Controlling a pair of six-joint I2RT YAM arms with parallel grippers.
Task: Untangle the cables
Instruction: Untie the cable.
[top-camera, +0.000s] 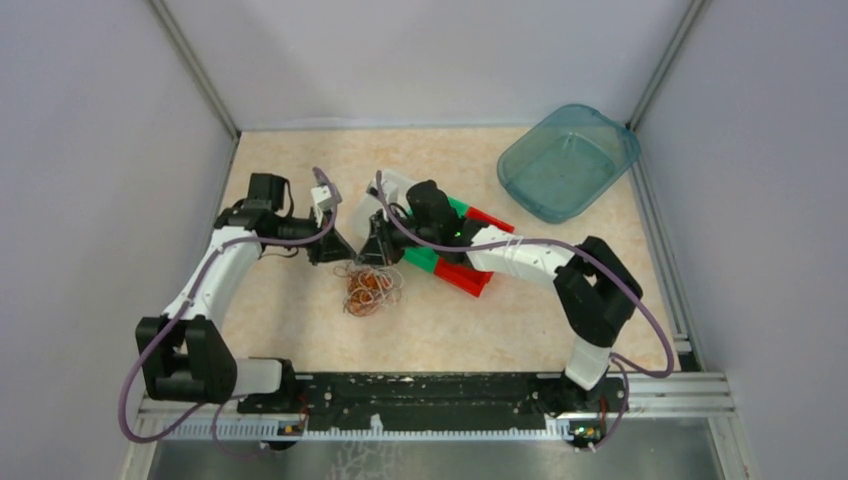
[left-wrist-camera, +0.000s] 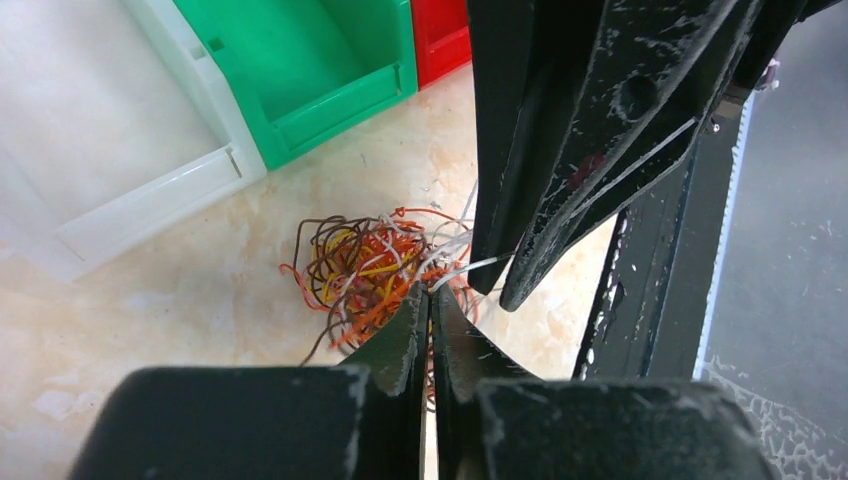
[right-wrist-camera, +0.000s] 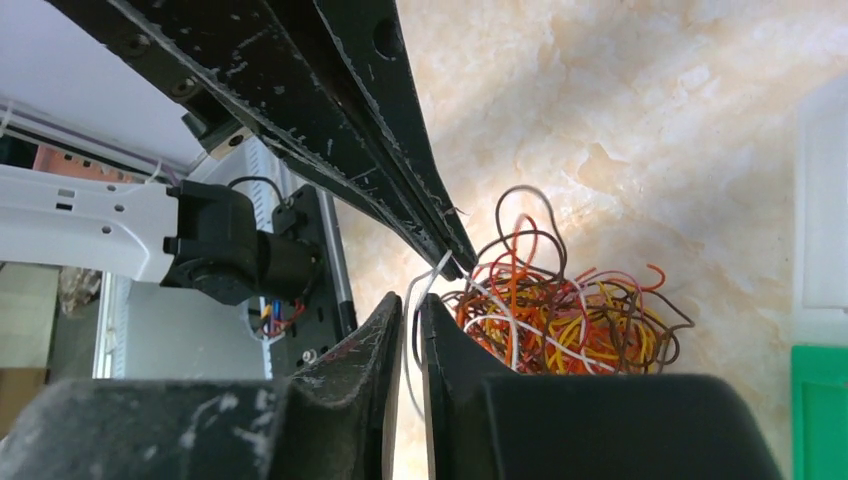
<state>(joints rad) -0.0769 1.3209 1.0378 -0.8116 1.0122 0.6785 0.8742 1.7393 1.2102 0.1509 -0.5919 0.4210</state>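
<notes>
The cables (top-camera: 372, 288) lie as a small tangle of orange, red, yellow, brown and white strands on the marbled table, also visible in the left wrist view (left-wrist-camera: 360, 265) and the right wrist view (right-wrist-camera: 570, 320). Both grippers meet tip to tip just above the tangle's far edge. My left gripper (left-wrist-camera: 430, 293) is shut on a white cable (left-wrist-camera: 470, 266) that runs taut to the right gripper's fingers (left-wrist-camera: 520, 200). My right gripper (right-wrist-camera: 410, 300) has its jaws a narrow gap apart, with the white strand (right-wrist-camera: 425, 280) and a dark one passing loosely through. The left gripper's fingers (right-wrist-camera: 400, 180) cross the upper left there.
Green (left-wrist-camera: 320, 60), red (left-wrist-camera: 440, 40) and white (left-wrist-camera: 150, 190) bins lie just beyond the tangle, under the right arm. A teal tub (top-camera: 568, 160) stands at the back right. The black base rail (top-camera: 430, 395) runs along the near edge, and grey walls close in both sides.
</notes>
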